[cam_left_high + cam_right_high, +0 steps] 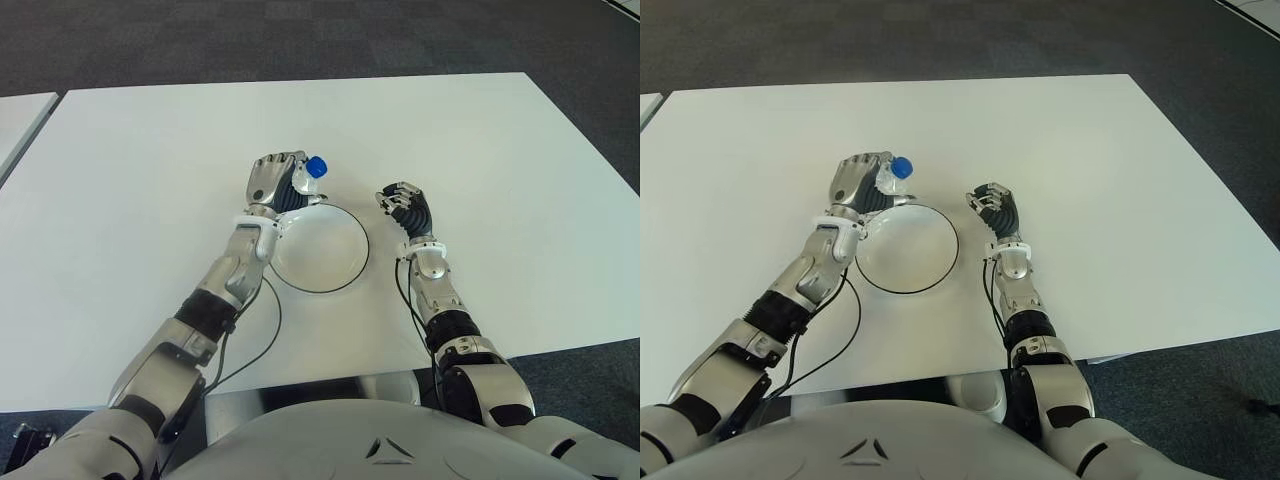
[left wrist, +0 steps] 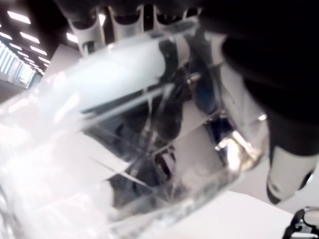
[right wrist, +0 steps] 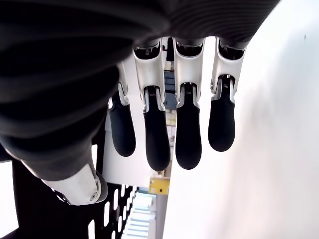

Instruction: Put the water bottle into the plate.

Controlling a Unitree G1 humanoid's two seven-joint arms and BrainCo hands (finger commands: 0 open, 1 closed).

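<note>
Here the clear water bottle (image 1: 304,180) with its blue cap (image 1: 316,167) sits in the left hand (image 1: 273,184), whose fingers (image 2: 87,30) are curled around its body; the left wrist view is filled by the transparent plastic pressed close against them. Bottle and hand show at the far left rim of the round white plate (image 1: 320,250), whose bowl holds nothing. Just right of the plate, near its rim, shows the right hand (image 1: 405,205), fingers (image 3: 188,134) hanging loosely extended and gripping nothing. Both arms reach over a white bench (image 1: 500,160). Beyond the bench lies dark grey carpet (image 1: 300,40).
</note>
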